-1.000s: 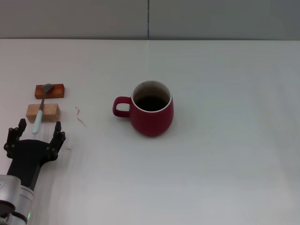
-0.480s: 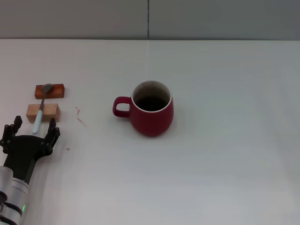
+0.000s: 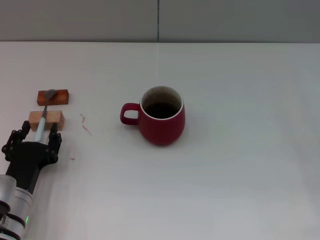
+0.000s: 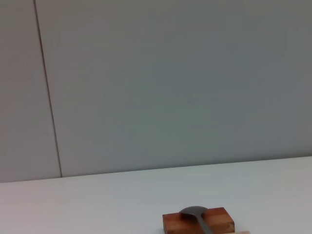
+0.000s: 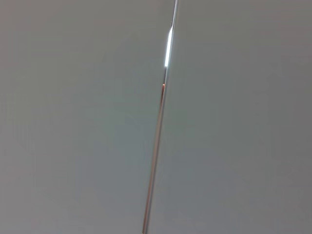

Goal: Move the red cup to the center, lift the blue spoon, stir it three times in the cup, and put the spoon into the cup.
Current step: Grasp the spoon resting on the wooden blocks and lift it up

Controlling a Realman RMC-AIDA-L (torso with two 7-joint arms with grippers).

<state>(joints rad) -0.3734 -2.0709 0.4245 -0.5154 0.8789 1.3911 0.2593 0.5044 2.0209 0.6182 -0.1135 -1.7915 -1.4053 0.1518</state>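
Reaching in from the near-left corner of the table [image 3: 240, 180], the left arm lies low w/ its wrist pointing away from the robot, and the left gripper [image 3: 35, 134] sits at the near end of the blue spoon [image 3: 42, 118]. Its black fingers [image 3: 54, 136] are spread apart, one on each side of the spoon's handle tip; can't tell if they touch it.

Spoon lies across two small blocks at far left: grey bowl on the red-brown block [image 3: 52, 97], farther from the robot, pale blue handle over the light wood block [image 3: 46, 120], nearer. Long axis runs roughly front-to-back, leaning a bit; bowl end points away from the robot, handle end points toward the gripper. Left wrist view shows the bowl resting on top of the red-brown block, w/ the grey wall [image 4: 185, 83] behind.

Red cup [image 3: 161, 116] stands upright near table centre, well apart from spoon and gripper, handle pointing to the robot's left, dark inside.

Vs 0.5 s ago: gripper has slid forward toward the blocks, fingertips now closer to the light wood block and flanking the handle tip; fingers look slightly less spread. Cup, spoon, blocks unchanged. Two thin reddish scraps [image 3: 85, 123] lie between blocks and cup.

Right arm isn't visible in head view; its wrist cam sees only wall.
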